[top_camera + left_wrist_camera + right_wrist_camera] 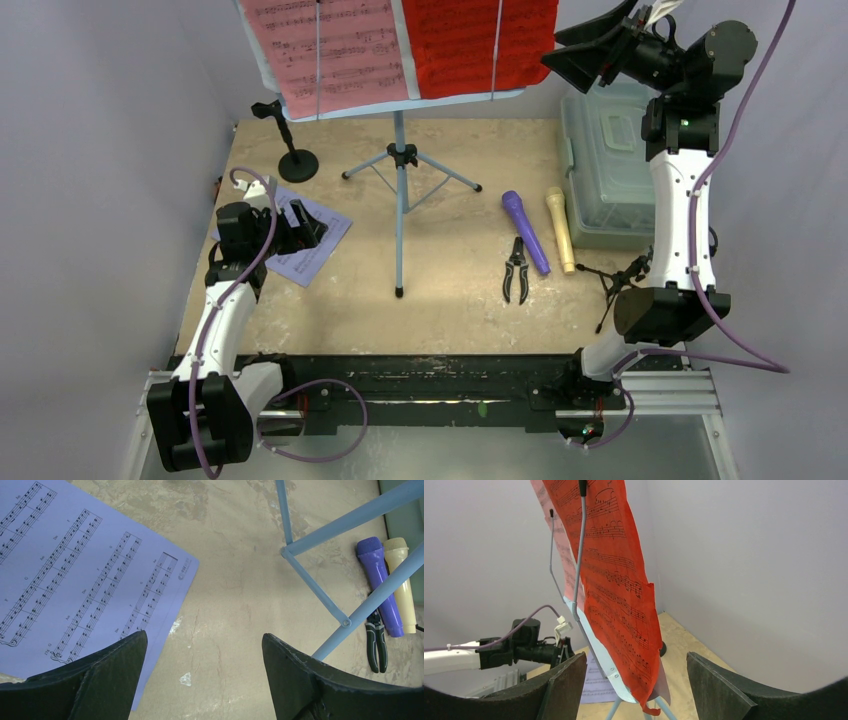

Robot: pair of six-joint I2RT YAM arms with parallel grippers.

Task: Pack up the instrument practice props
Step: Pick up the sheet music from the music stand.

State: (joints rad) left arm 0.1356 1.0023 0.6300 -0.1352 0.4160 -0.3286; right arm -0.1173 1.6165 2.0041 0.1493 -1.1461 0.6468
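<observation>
- Left pincer (204, 645): jaws apart, over lilac sheet-music page (75, 570) on surface (450, 280).
- Right pincer (636, 662): jaws apart, raised beside red page (619, 595) on light-blue music stand (400, 200).
- Purple microphone (526, 230), cream microphone (560, 230): side by side on surface.

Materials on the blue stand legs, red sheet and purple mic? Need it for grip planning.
Blue stand legs: slim tubes, even matte light-blue coat, pinned joint; probably painted metal. Red sheet: thin printed paper, lower corner torn and curling. Purple mic: smooth moulded body, rougher textured head; likely plastic.
</observation>
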